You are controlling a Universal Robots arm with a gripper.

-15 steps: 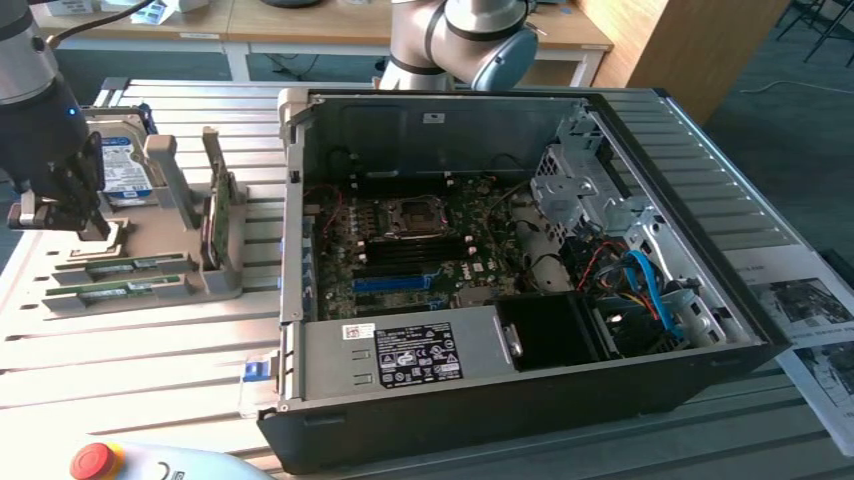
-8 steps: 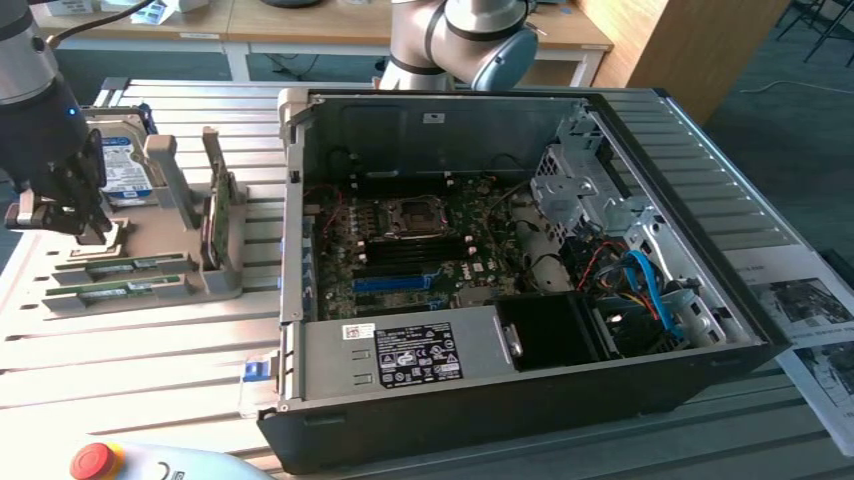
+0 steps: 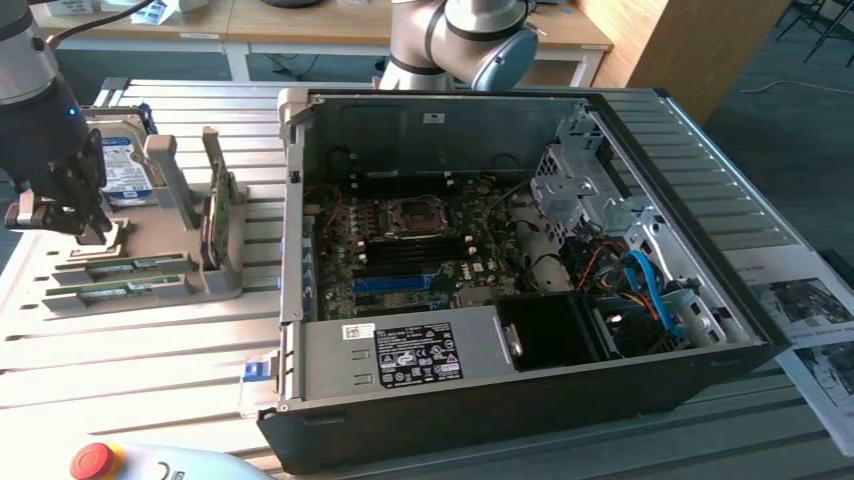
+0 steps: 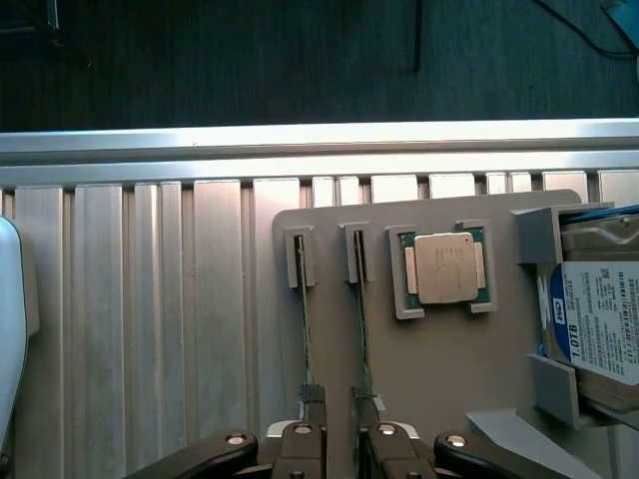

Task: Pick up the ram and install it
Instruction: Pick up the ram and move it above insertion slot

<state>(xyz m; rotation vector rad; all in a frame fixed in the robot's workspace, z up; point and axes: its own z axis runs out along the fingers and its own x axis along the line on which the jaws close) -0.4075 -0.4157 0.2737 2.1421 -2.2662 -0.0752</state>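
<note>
Two green ram sticks stand on edge in slots of a grey holder at the exterior view's left, beside the open computer case. In the wrist view they appear edge-on as two thin lines. My gripper hovers over the holder's end. Its fingers stand a little apart, one tip over each stick, and nothing is between them. The motherboard lies inside the case with its blue slot.
A CPU chip and a blue-labelled hard drive also sit in the holder. A red stop button is at the near edge. Papers lie at the exterior view's right. The table's rail borders dark floor.
</note>
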